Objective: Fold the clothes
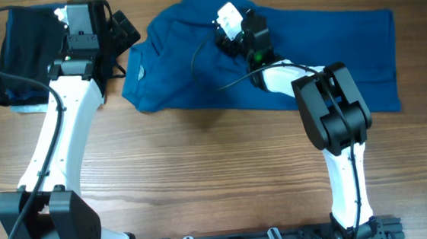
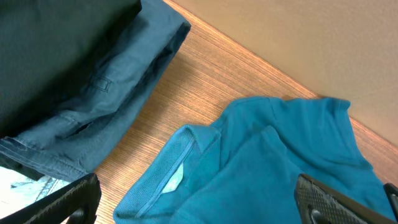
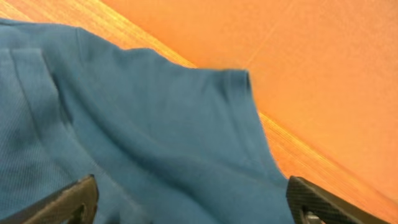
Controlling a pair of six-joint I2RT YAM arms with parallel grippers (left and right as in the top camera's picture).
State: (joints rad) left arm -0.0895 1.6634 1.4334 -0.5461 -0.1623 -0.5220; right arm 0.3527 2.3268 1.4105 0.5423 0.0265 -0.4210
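**A:** Where is the polo shirt (image 1: 345,48)?

**B:** On the wooden table (image 1: 202,174), far side, from the centre out to the right. Medium blue. The right half lies flat. The left half is rumpled and bunched, with the collar (image 2: 180,163) at that end.

**A:** Anything next to it?

**B:** A stack of folded dark garments (image 1: 22,58) in the far left corner. It's near the collar end but not touching it. The left wrist view shows a strip of bare wood between them.

**A:** Left gripper (image 2: 202,200)?

**B:** Fingers spread wide, one at each lower corner of its own view. Nothing is between them. From overhead it hangs at the right edge of the dark stack, just beside the shirt's left end. The collar lies below it.

**A:** Right gripper (image 3: 186,205)?

**B:** It's over the upper middle of the shirt, with the arm reaching in from the near right. Its fingers (image 3: 65,200) also stand far apart, and no cloth is pinched. Below it blue fabric rises to a hemmed edge (image 3: 239,81). I can't tell whether the fingertips touch the cloth.
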